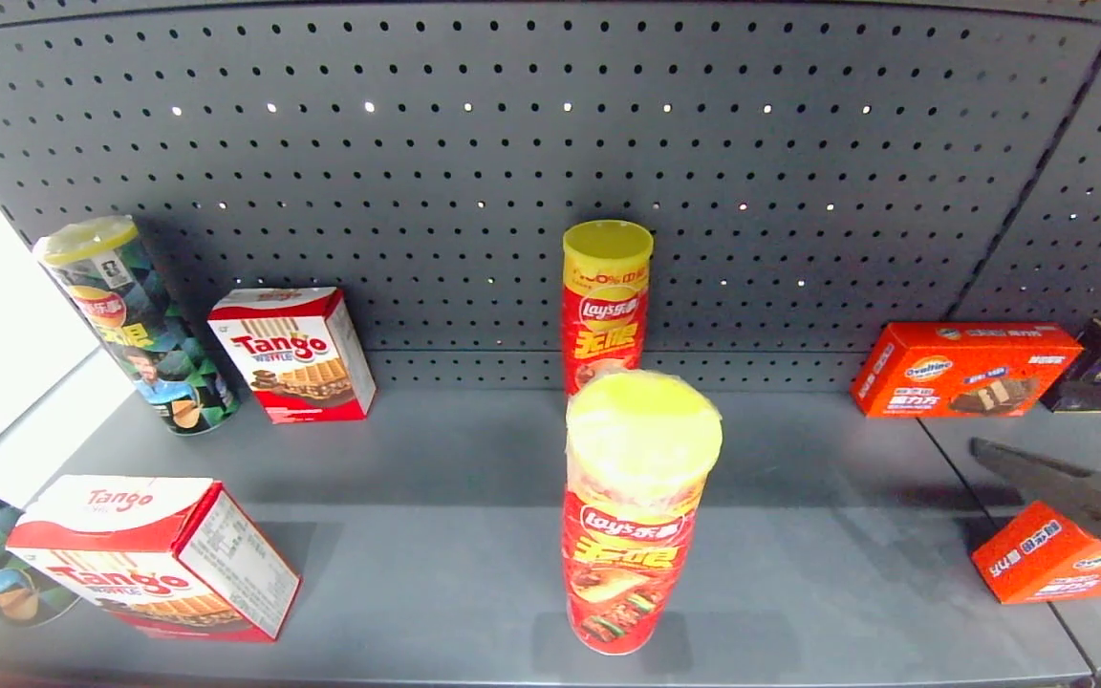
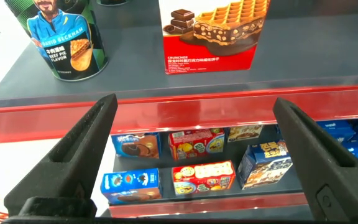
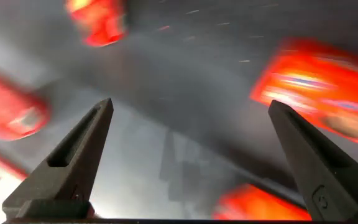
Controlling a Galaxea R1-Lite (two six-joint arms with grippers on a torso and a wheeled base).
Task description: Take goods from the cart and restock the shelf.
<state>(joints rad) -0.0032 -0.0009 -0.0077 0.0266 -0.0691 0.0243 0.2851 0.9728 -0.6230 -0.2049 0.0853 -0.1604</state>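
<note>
A red chip can [image 1: 641,516] stands upright near the front of the shelf [image 1: 436,497], about mid-width, and serves here as the marker. Straight behind it, against the pegboard back, stands a second red can [image 1: 606,301]. To its left a wafer box [image 1: 154,559] sits at the front and another wafer box [image 1: 294,355] sits at the back, each with a dark chip can [image 1: 135,325] farther out. To its right lie two orange boxes, one at the back [image 1: 961,368] and one at the front [image 1: 1047,554].

So restocking looks partly done. Several goods are placed, with bare shelf on either side of the marker can to take more.

The right claw [image 3: 190,106] hangs wide open with nothing in it, over the shelf to the right of the marker and next to the front orange box. That view is smeared, so its height is uncertain. The left claw [image 2: 194,102] is likewise spread wide and empty, in front of the shelf's front lip, to the marker's left. With neither claw loaded, another pick from the cart seems due next.
</note>
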